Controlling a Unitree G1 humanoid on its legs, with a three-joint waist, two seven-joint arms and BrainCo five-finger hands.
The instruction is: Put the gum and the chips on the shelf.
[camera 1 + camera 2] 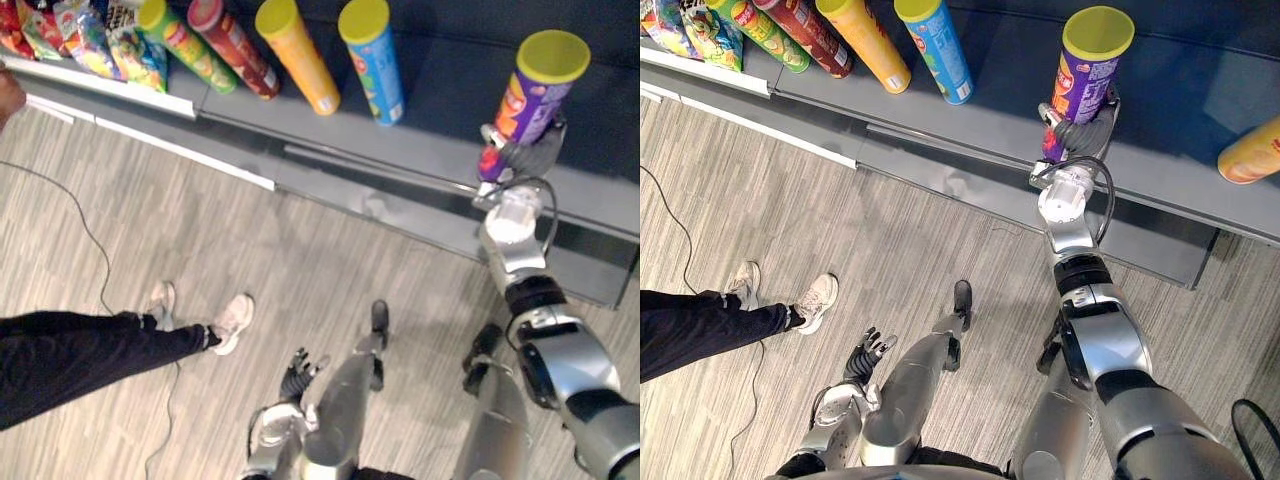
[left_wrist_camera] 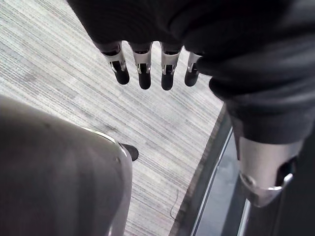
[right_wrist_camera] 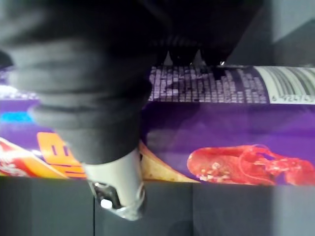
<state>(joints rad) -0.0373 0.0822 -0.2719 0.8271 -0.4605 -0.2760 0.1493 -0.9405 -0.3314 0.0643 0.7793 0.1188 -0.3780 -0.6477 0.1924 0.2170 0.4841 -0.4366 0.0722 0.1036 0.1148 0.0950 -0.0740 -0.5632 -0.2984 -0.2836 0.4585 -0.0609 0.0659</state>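
At the left edge of the frame a person's dark-trousered legs [image 1: 90,350] stand on the grey wood-grain floor [image 1: 300,240], well apart from me. My left hand [image 1: 868,355] hangs low at the bottom centre, fingers [image 2: 144,73] loose and straight, holding nothing. I judge it idle because this step needs one arm.

Along the upper left of the dark grey shelf [image 1: 440,150] sit bright snack bags [image 1: 100,45]. Next comes a row of upright tubes: green tube [image 1: 185,45], red tube [image 1: 232,45], orange tube [image 1: 297,55], blue tube [image 1: 375,65].

At the upper right my right hand [image 1: 1080,130] is clenched round the lower part of the purple cardboard chips can with the yellow lid [image 1: 1088,85], gripped low so its base can meet the shelf upright. The can is well apart from the blue tube, probably to continue the row. I cannot pick out the gum.
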